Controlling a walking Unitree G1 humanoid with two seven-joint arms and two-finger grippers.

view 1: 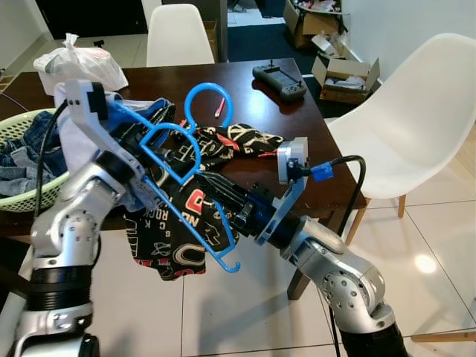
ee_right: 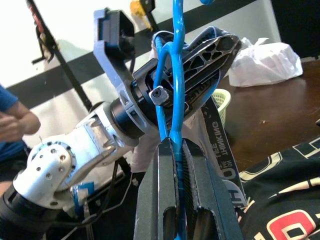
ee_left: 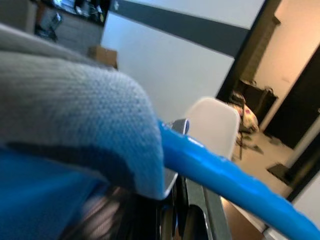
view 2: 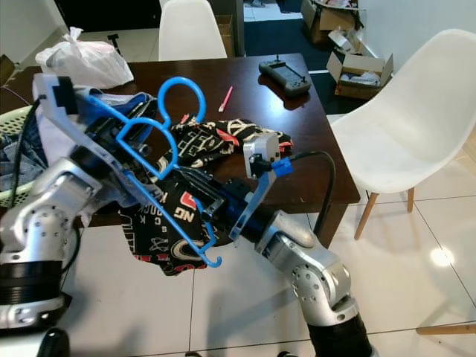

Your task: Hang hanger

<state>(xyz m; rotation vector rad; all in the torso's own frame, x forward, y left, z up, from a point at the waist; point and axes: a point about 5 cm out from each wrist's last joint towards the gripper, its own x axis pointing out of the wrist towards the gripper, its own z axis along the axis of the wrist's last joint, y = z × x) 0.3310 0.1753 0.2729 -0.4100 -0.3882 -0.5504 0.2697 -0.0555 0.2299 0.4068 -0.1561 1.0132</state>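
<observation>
Blue hanger [view 1: 195,195] and pale blue garment [view 1: 178,238] held up before the dark table [view 1: 312,141], left gripper [view 1: 152,152] clamped on the garment and right gripper [view 1: 223,201] on the hanger

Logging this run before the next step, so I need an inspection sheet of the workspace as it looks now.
Surface: dark wooden table, partly covered.
Job's things: blue hanger held in front of the table; black printed garment draped by it.
Clutter: green laundry basket, white plastic bag, pink pen, black controller.
Hands: left hand shut on the pale blue garment and right hand on the hanger.
Cables: black cable on right wrist.
Surroundings: white chairs, cardboard boxes, tiled floor.
</observation>
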